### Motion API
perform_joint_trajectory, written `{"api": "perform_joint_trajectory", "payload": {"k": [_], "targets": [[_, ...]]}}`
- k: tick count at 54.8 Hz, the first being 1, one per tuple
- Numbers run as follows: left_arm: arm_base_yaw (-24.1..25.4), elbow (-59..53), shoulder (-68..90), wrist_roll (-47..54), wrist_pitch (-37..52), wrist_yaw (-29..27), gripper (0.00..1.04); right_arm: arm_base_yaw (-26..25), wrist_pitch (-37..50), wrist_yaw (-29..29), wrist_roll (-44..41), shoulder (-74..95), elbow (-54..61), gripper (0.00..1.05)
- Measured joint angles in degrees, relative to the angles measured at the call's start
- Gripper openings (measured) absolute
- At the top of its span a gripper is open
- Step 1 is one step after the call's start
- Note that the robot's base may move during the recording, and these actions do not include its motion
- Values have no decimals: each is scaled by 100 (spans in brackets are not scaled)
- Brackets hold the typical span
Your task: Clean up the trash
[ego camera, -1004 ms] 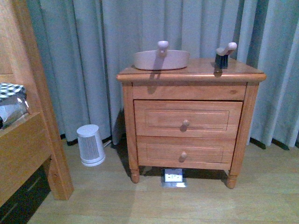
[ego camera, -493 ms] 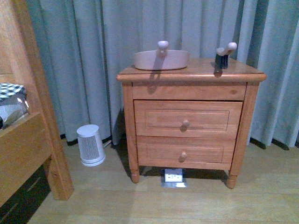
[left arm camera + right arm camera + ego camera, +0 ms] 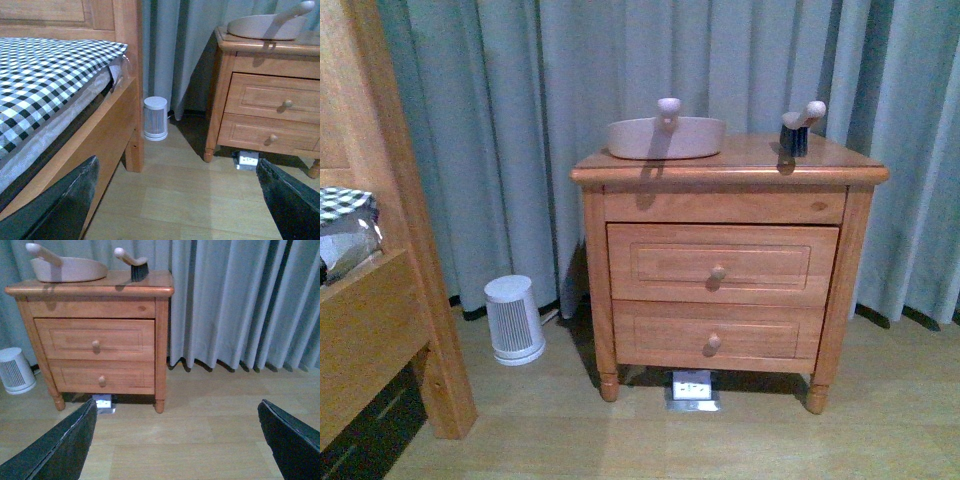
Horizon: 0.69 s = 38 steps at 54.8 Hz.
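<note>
The left gripper (image 3: 176, 165) is hanging wide open over the wooden floor (image 3: 200, 200), its two dark fingers (image 3: 65, 205) spread far apart and gripping nothing. The right gripper (image 3: 177, 405) is likewise gaping fully, holding and touching nothing, and is facing the bench (image 3: 95, 335) from low down.

The trash is not showing in any view, so I cannot tell where it is lying or which way it is pointing.

On the bench top a pink dustpan (image 3: 665, 138) is sitting towards the left, its knobbed handle sticking up on the near side. Its inside is hidden by its wall, so what it is carrying cannot be told. Well apart from it, near the right rear corner, a brush (image 3: 796, 130) is resting on its dark bristles with its pale handle tilting up. Both drawers (image 3: 720, 265) are sitting closed.

Under the bench, a small white and silver box (image 3: 693, 385) is lying on the floor. A white ribbed appliance (image 3: 514, 320) is standing between the bench and the bed (image 3: 50, 75), which is wearing a checked cover. Grey curtains (image 3: 500, 130) are hanging behind.
</note>
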State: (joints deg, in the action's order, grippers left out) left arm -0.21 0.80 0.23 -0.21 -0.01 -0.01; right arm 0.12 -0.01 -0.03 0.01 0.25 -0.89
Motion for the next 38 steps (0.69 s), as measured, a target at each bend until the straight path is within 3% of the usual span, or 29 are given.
{"api": "perform_joint_trajectory", "payload": {"k": [38], "targets": [[0, 0, -2, 0, 0, 0, 97, 0, 0, 0, 0, 0, 0, 97]]}}
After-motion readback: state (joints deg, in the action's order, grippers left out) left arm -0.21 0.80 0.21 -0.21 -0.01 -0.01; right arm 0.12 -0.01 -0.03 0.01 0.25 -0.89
